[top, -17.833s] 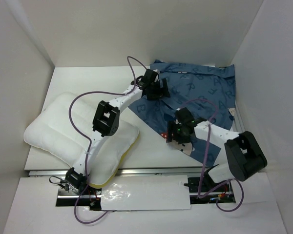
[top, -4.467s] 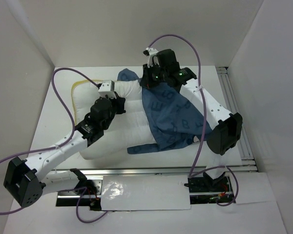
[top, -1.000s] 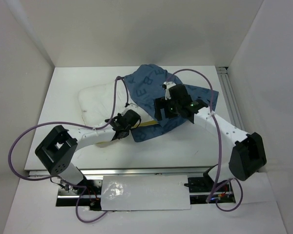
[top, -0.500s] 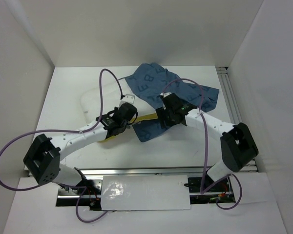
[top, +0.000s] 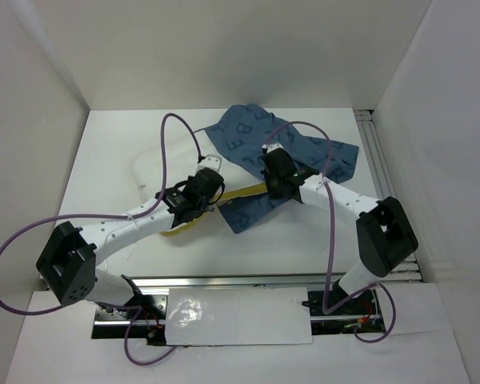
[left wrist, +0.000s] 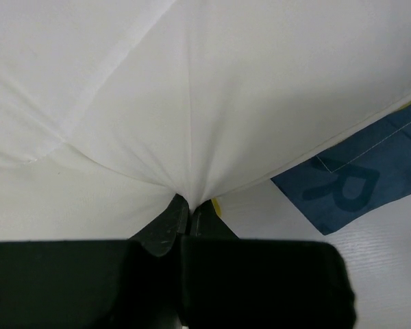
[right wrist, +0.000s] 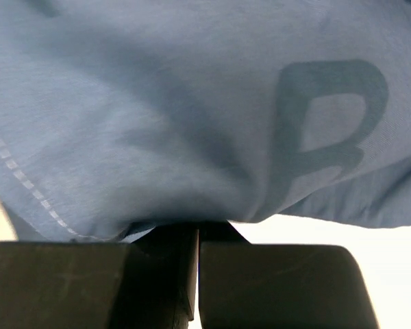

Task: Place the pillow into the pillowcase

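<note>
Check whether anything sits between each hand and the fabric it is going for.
Nothing visible does. The left hand is pinched shut on the pillow, and the right hand is shut on a fold of the pillowcase.

Your top camera sits above and behind the arm bases, looking down on the whole tabletop [top: 104,152] to its far edge. Your left wrist camera looks forward past the left gripper [left wrist: 190,204], very close to the pillow [left wrist: 192,103]. Your right wrist camera, past the right gripper [right wrist: 197,232], is nearer still to the pillowcase [right wrist: 157,103]. All three share the tabletop's middle. Top and left wrist views both catch the pillowcase's edge beside the pillow.
</note>
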Motion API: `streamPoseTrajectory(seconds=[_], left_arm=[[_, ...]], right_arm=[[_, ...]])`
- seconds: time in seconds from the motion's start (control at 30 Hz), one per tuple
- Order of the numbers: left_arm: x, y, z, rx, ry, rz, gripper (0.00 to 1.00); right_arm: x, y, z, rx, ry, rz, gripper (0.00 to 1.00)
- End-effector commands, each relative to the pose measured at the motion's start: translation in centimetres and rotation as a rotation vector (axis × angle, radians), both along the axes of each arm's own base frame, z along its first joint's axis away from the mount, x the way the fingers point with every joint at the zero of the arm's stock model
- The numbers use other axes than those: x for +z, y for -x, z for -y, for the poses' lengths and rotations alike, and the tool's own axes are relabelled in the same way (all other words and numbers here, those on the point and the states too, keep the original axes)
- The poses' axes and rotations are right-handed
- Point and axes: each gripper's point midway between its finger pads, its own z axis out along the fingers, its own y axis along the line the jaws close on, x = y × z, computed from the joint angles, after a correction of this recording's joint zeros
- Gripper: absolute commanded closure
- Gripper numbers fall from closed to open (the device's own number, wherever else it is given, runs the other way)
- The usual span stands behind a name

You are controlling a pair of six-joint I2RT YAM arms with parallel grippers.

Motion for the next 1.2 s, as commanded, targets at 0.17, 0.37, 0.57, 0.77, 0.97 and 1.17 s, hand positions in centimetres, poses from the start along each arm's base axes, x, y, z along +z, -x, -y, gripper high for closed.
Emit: streamPoseTrajectory(seconds=[0.17, 0.37, 0.57, 0.77, 0.97, 1.17], left_arm=[[5.3, -1.0, 3.4, 0.007, 0.230, 0.071, 1.00], [8.4, -0.3, 6.5, 0.023, 0.443, -0.012, 1.00], [8.0, -0.6, 6.7, 0.105, 0.497, -0.035, 1.00], [4.9, 0.0, 6.5, 0.160, 0.474, -0.104, 1.00], [0.5, 2.9, 6.7, 0.145, 0.430, -0.216, 1.00], [-0.9, 5.6, 4.3, 0.155, 0.324, -0.270, 0.69]], right_arm=[[5.4, 3.2, -8.0, 0.331, -0.288, 0.068, 1.00], [8.5, 10.3, -14.1, 0.718, -0.480, 0.014, 1.00], [13.9, 14.5, -18.2, 1.042, -0.675, 0.089, 1.00], [17.7, 17.4, -18.0, 1.235, -0.778, 0.224, 1.00], [15.2, 15.9, -16.8, 1.108, -0.737, 0.257, 1.00], [8.8, 15.0, -14.8, 0.921, -0.584, 0.043, 0.40]])
